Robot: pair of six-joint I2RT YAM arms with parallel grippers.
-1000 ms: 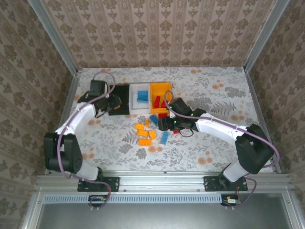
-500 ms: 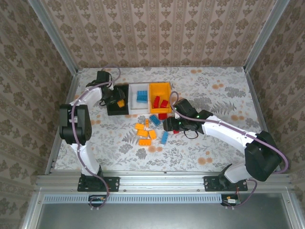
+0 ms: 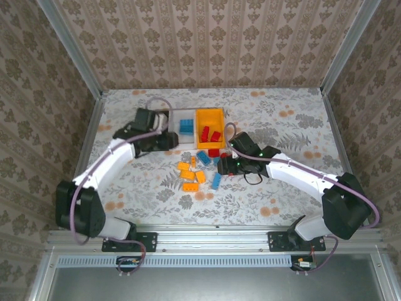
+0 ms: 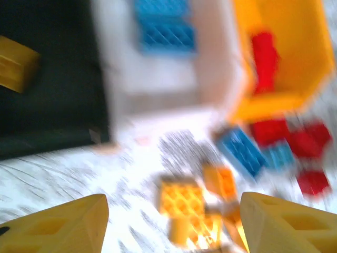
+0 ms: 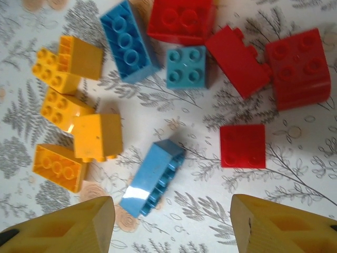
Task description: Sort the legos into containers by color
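**A:** How much of the sorting can be counted as done?

**B:** Only part, it is judged. At the upper left of the blurred left wrist view, one orange brick [image 4: 16, 63] is seen in the black bin [image 4: 52, 110]. To its right, blue bricks [image 4: 163, 26] are held in the white bin [image 4: 158, 89]. At the upper right, red bricks [image 4: 263, 58] lie in the orange-yellow bin [image 4: 295, 31].

**A:** And what is left?

**B:** A loose scatter on the counter [image 5: 295, 179], just below the bins. In the right wrist view, loose orange bricks [image 5: 97, 137] are grouped at the left. Loose blue bricks [image 5: 129, 39] are found in the middle, one tipped on its side. Loose red bricks [image 5: 297, 68] are spread at the upper right. More than ten pieces remain to be binned.

**A:** How are the claws set?

**B:** The left claw [image 4: 174, 196] is seen with its jaws apart and nothing between them, near the black bin. The right claw [image 5: 172, 197] is likewise spread and empty, held over the tipped blue brick.

**A:** What can be said of the materials?

**B:** The bricks are glossy moulded plastic, blocky, with round studs on top and hollow ribbed undersides. The bins are smooth and straight-walled. The counter is covered in a flat floral print.
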